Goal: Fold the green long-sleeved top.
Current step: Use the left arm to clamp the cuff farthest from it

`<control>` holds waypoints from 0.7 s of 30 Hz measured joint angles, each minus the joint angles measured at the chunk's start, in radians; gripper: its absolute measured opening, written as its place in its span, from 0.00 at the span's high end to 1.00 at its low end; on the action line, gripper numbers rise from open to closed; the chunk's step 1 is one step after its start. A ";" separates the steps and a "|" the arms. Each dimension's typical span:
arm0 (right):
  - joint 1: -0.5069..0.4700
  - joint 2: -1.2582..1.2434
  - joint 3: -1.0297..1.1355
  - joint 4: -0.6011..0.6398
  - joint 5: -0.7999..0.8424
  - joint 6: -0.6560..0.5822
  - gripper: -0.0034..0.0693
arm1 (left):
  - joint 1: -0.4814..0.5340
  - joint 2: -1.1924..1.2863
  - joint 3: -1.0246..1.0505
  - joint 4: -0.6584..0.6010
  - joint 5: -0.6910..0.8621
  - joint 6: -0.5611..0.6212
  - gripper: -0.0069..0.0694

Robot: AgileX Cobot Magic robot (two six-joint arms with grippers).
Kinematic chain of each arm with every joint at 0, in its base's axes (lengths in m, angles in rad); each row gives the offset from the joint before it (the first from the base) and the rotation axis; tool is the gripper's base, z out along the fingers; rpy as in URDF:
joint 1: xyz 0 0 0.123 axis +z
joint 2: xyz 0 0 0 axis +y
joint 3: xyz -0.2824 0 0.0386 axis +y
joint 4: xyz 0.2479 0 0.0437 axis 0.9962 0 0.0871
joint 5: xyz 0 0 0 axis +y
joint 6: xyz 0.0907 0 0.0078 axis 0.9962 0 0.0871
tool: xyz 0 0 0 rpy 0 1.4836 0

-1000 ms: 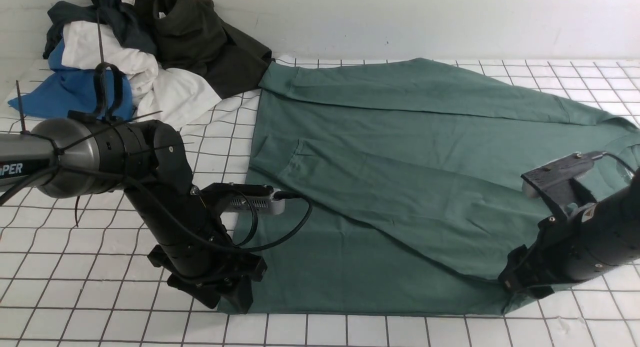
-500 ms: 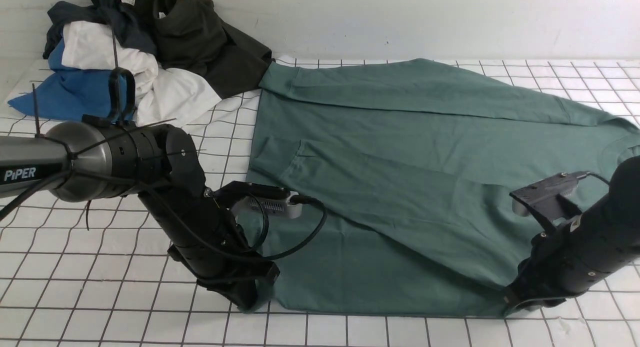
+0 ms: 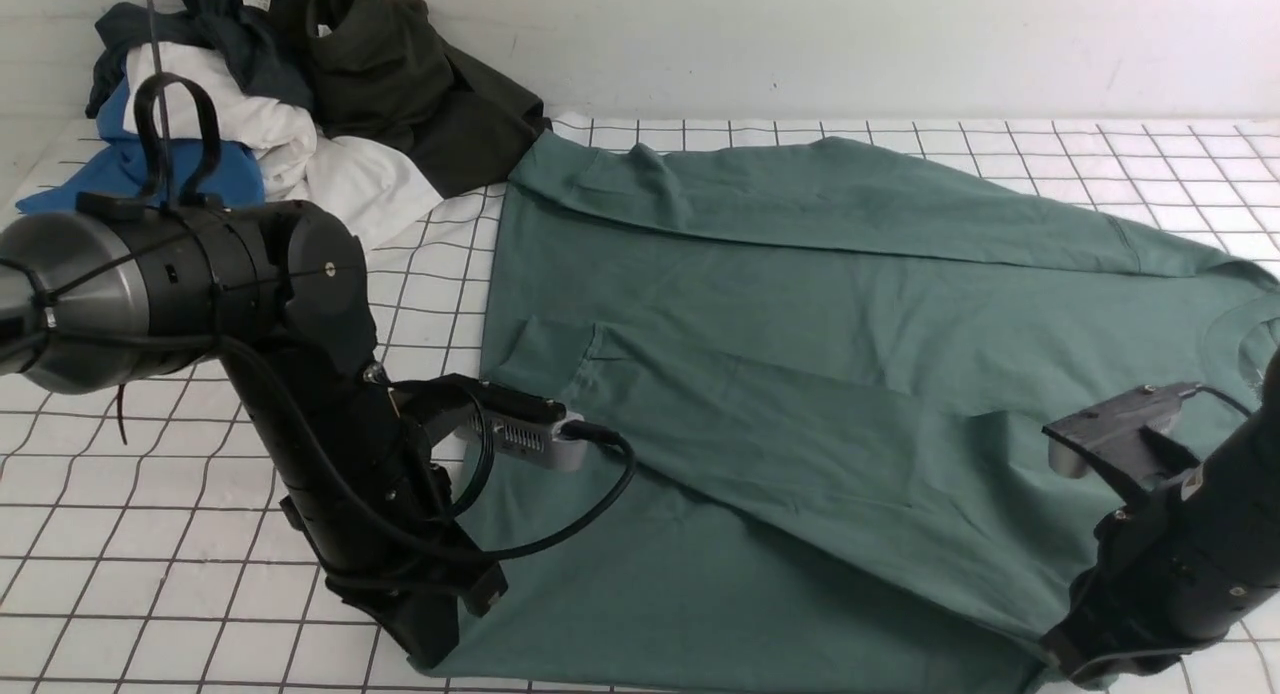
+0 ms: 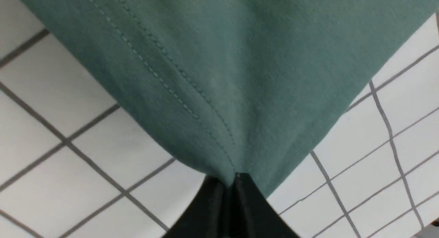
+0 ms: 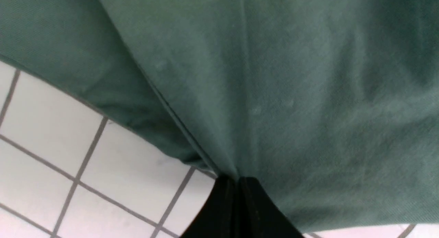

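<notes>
The green long-sleeved top (image 3: 800, 374) lies spread over the gridded table, sleeves folded in across its body and its neck at the right. My left gripper (image 3: 432, 658) is at its near left corner and is shut on the hem. In the left wrist view the gripper (image 4: 229, 179) pinches the stitched hem of the top (image 4: 219, 76). My right gripper (image 3: 1072, 666) is at the near right corner. In the right wrist view the gripper (image 5: 237, 180) is shut on a bunched fold of the top (image 5: 281, 94).
A heap of clothes sits at the back left: a blue garment (image 3: 160, 179), a white one (image 3: 300, 169) and a dark olive-black one (image 3: 420, 94). A pale wall runs along the back. The white gridded table cover (image 3: 150, 574) shows to the left of the top.
Both grippers have shut on the top's near corners. Both arms have pulled back toward the near edge, and the whole top has slid that way, away from the wall.
</notes>
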 joint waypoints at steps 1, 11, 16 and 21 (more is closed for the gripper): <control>0.000 0.000 0.002 0.000 -0.005 0.000 0.94 | 0.000 0.000 -0.005 0.005 -0.004 0.000 0.89; 0.000 0.000 -0.002 0.023 -0.018 0.001 0.62 | 0.005 0.027 -0.318 0.013 -0.111 -0.005 0.57; 0.000 0.000 -0.029 0.051 0.020 0.001 0.55 | 0.034 0.163 -0.598 0.011 -0.129 -0.024 0.45; 0.000 0.000 -0.075 0.086 0.045 0.003 0.56 | 0.073 0.423 -0.973 0.012 -0.084 -0.032 0.42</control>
